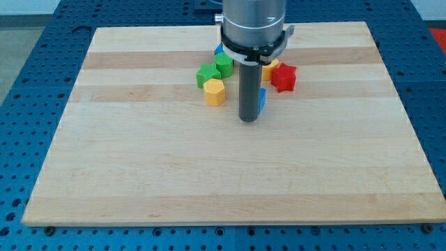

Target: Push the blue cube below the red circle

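The blue cube [262,101] is mostly hidden behind my rod; only a thin blue sliver shows at the rod's right edge. My tip [249,120] rests on the board, touching or just left of and in front of the cube. A red star-shaped block [283,77] lies up and to the right of the cube. No red circle can be made out; it may be hidden behind the arm.
A yellow hexagon [214,91] lies left of my tip. Two green blocks [208,74] [224,64] sit above it. Another blue block [219,50] and a yellow block [271,67] peek out beside the arm. All lie on a wooden board [139,153].
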`<state>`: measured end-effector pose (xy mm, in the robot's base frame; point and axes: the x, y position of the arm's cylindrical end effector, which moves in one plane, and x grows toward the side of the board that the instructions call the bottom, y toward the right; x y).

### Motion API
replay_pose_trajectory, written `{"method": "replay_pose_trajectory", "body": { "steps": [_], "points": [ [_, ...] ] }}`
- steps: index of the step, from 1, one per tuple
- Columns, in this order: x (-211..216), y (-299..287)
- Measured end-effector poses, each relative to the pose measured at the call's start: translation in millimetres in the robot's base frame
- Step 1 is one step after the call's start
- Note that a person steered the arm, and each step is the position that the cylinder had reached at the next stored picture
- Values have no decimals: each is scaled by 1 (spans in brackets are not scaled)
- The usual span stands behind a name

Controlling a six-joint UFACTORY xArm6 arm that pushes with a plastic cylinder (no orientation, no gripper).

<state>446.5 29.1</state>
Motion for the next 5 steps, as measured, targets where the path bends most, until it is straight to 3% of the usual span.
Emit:
{"method": "replay_pose_trajectory", "body": {
  "steps": [5],
  "points": [
    [10, 16]
  ]
}}
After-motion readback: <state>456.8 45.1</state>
